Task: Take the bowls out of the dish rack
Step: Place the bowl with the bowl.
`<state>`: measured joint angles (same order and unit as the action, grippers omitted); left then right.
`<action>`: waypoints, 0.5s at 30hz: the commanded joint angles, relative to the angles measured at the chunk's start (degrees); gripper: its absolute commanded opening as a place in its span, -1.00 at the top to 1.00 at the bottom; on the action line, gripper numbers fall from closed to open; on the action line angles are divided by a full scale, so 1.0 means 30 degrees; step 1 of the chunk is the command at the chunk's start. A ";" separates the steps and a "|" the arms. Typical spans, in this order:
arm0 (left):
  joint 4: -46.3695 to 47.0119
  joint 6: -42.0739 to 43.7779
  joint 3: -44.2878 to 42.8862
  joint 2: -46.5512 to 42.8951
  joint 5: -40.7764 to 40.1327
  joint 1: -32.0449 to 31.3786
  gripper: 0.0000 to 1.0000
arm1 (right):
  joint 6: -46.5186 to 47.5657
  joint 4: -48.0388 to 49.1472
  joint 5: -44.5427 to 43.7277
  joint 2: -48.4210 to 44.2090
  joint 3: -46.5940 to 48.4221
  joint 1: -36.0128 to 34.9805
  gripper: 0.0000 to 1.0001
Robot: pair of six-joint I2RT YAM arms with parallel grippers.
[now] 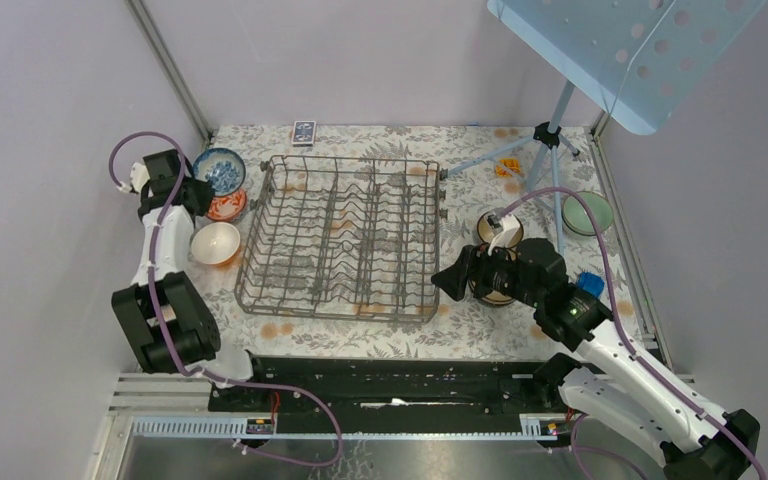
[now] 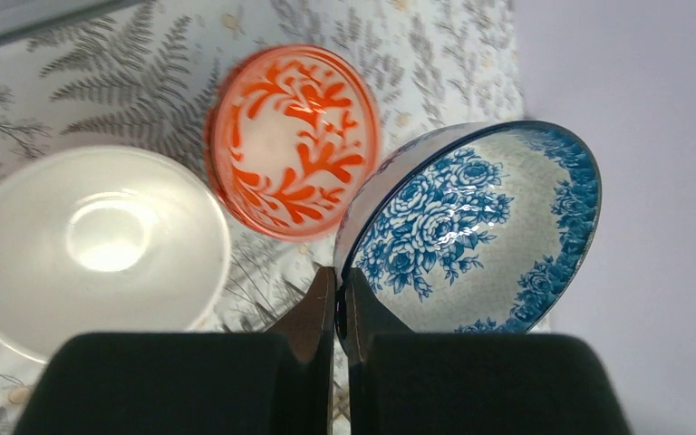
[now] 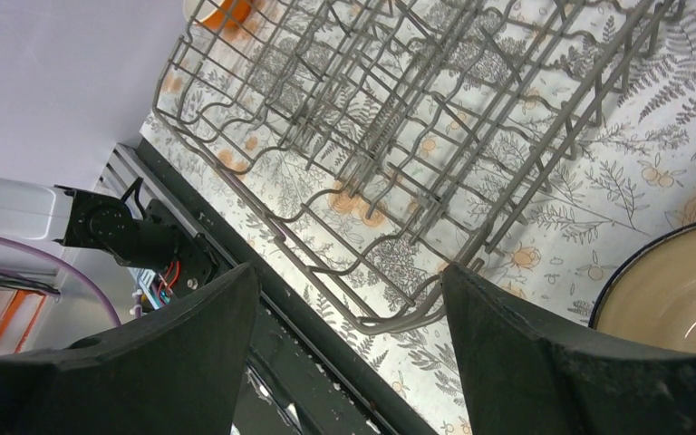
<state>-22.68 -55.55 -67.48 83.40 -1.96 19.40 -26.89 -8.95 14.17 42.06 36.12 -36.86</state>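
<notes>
— Where is the rack?

— The large rectangular grey wire dish rack (image 1: pixel 338 238) sits flat in the middle of the table's fern-printed cloth (image 1: pixel 480 330). It is an open metal basket with a wavy top rail, thin crossed wires for a floor, and rows of upright tines running front to back. The cloth shows through the mesh.

— And the bowls?

— All of them are outside the rack, the blue-and-white one held in the air and the others on the cloth. Three are close together to its left. The blue-and-white rose-patterned bowl (image 2: pixel 471 231) is farthest back. The orange-and-white leaf-patterned bowl (image 2: pixel 290 140) is just beside it, and the plain white bowl (image 2: pixel 95 245) is nearest my bases. To the rack's right stands a cream bowl with a dark rim (image 3: pixel 680 290). Farther right there is a pale green bowl (image 1: pixel 587 213).

— Your jaws?

— My left gripper (image 2: pixel 337 276) is clenched on the rim of the blue-and-white bowl, the fingers nearly meeting with the thin edge pinched between them. My right gripper (image 3: pixel 346 276) is spread wide and grips nothing. It hangs over the cloth between the rack's near right corner and the cream bowl, and that corner shows in the gap between its fingers.
</notes>
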 commanded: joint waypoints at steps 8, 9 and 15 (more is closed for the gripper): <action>0.1170 -0.0294 -0.1664 0.2405 -0.0670 0.1273 1.00 | 0.0109 0.0559 -0.0684 -0.0193 -0.0229 -0.0150 -0.62; 0.1238 -0.0281 -0.1736 0.2612 -0.0667 0.1309 1.00 | 0.0116 0.0575 -0.0682 -0.0171 -0.0236 -0.0140 -0.62; 0.1237 -0.0326 -0.2280 0.3706 -0.0548 0.1461 1.00 | 0.0117 0.0456 -0.0866 -0.0225 -0.0384 -0.0138 -0.62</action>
<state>-23.49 -55.59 -69.87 93.58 -3.44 23.22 -27.20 -8.93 12.97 41.93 35.05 -36.86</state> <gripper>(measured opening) 0.033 0.808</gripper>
